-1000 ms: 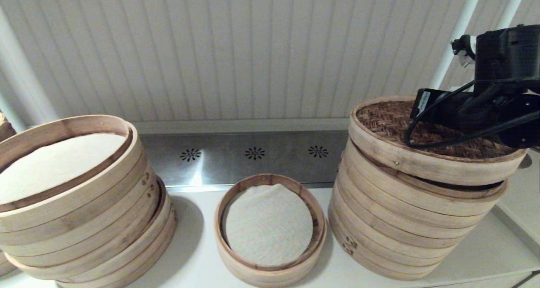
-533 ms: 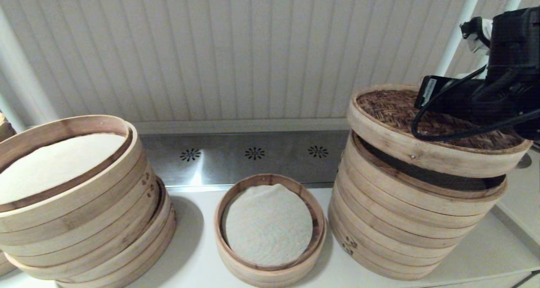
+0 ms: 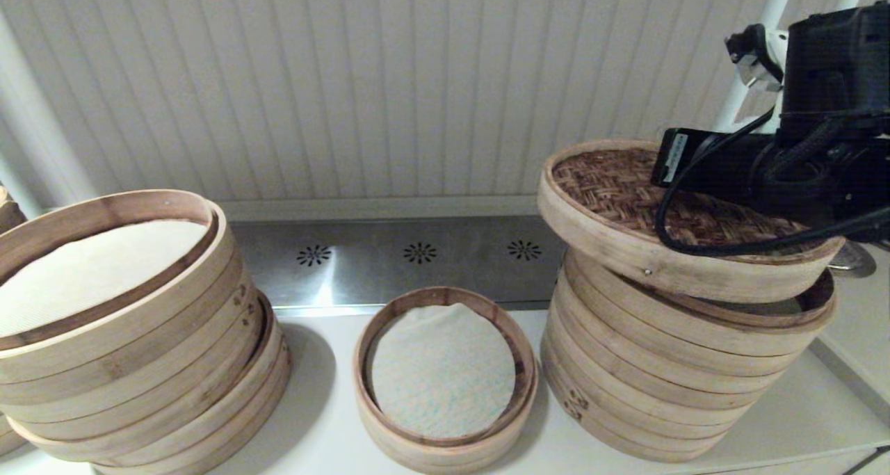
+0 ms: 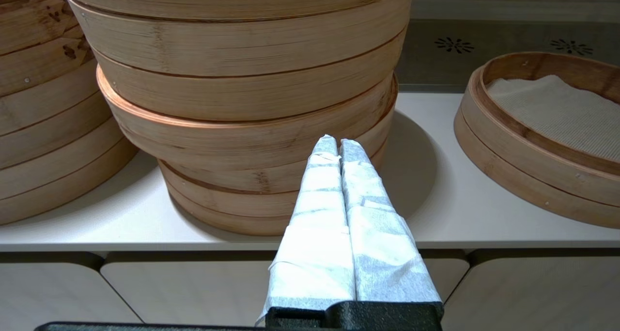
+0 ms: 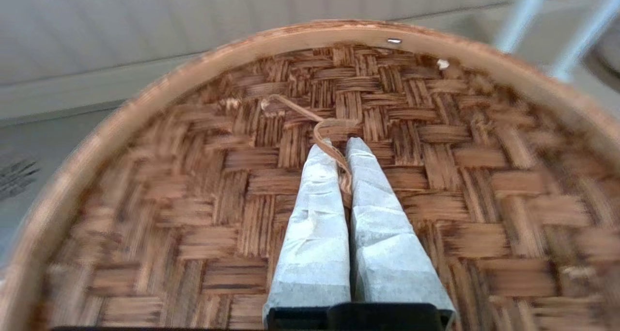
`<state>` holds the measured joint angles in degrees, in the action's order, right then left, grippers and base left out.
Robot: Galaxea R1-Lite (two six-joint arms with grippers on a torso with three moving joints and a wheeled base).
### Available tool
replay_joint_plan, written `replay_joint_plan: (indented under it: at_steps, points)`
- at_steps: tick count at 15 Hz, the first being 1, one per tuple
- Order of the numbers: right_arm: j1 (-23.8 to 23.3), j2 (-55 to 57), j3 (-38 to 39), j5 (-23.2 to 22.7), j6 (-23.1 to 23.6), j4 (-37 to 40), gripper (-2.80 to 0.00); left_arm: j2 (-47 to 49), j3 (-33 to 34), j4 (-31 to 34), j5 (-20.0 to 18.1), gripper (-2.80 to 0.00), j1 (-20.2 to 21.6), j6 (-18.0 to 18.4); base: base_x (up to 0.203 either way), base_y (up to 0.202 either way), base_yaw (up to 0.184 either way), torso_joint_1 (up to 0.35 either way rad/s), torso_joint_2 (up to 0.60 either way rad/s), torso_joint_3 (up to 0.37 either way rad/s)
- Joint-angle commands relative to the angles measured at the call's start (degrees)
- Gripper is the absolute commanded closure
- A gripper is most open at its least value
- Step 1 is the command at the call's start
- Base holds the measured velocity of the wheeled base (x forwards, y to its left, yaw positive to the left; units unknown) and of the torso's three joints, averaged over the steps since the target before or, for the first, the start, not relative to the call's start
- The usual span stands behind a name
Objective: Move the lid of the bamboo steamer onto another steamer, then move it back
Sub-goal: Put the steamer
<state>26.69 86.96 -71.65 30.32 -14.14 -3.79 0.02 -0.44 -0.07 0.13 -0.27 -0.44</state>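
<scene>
Far left: wide leaning stack (image 3: 132, 336), cream liner on top. My left gripper (image 4: 338, 151) parked low before it, wrapped fingers pressed together, holding nothing. Centre: another steamer (image 3: 445, 377), low single basket with white liner, open, waiting. Right: tall stack (image 3: 667, 377). Above it, tilted, overhanging toward centre: bamboo steamer lid (image 3: 626, 204). My right gripper (image 5: 339, 149) pinches its twine loop (image 5: 329, 142), fingers closed on it. Judgement: lid light, stiff, but loop is thin, so lid may swing; carry slowly, level.

Lid (image 3: 626, 204) hangs tilted over the tall stack (image 3: 667, 384) on the right; low steamer (image 3: 445, 377) mid-tabletop (image 3: 320, 433), leaning stack (image 3: 132, 350) left.
</scene>
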Motion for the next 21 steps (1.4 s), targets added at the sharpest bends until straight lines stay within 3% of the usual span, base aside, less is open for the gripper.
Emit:
replay_joint_plan:
  at_steps: [1, 8, 21]
  points:
    - [3.95, 0.03, -0.58, 0.29, -0.17, -0.09, 0.00, -0.02, 0.00, -0.01, 0.04, 0.00, 0.00, 0.00, 0.000, 0.000, 0.000, 0.000, 0.00, 0.000]
    - [14.68, 1.46, -1.48, 1.44, -0.40, -0.16, 0.00, -0.02, 0.00, -0.01, 0.04, 0.00, 0.00, 0.00, 0.000, 0.000, 0.000, 0.000, 0.00, 0.000]
    - [24.63, 7.64, -8.70, 1.48, 1.31, -0.60, 0.00, -0.02, 0.00, -0.01, 0.04, 0.00, 0.00, 0.00, 0.000, 0.000, 0.000, 0.000, 0.00, 0.000]
